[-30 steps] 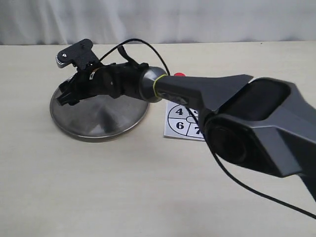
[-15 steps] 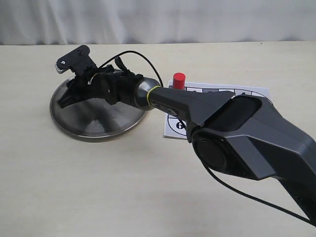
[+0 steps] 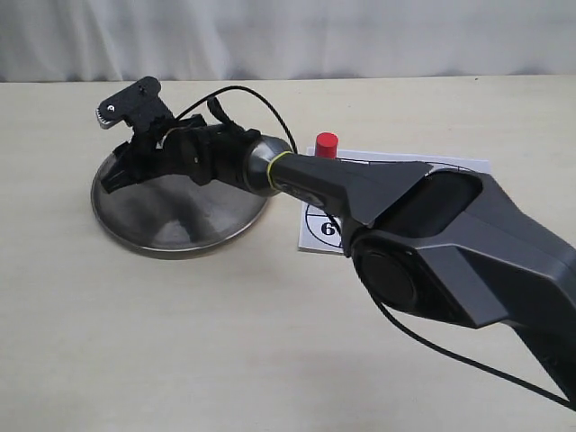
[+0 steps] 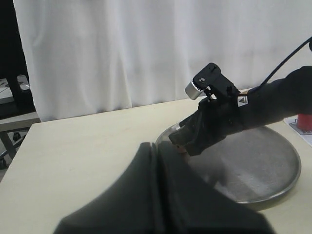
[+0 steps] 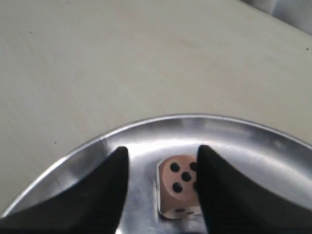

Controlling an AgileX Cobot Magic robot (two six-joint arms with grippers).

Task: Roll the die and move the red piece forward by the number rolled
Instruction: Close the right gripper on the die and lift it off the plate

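Observation:
The die (image 5: 179, 187), a tan cube with several dark pips on its near face, lies on the steel plate (image 5: 146, 131). My right gripper (image 5: 162, 151) is open around it, one finger touching the die and a gap at the other. In the exterior view the right gripper (image 3: 112, 180) hangs low over the plate's (image 3: 180, 220) left part and hides the die. The red piece (image 3: 326, 144) stands upright at the edge of the numbered paper board (image 3: 311, 236). My left gripper (image 4: 158, 145) is shut and empty, held well above the table.
The right arm (image 3: 432, 234) stretches across the board and covers most of its squares. A black cable (image 3: 243, 90) loops above the wrist. A white curtain (image 3: 288, 36) closes off the back of the table. The red piece (image 4: 305, 121) shows beyond the plate.
The right forearm has shifted and now uncovers the red piece. The right gripper has edged slightly toward the plate's left rim, still low over it.

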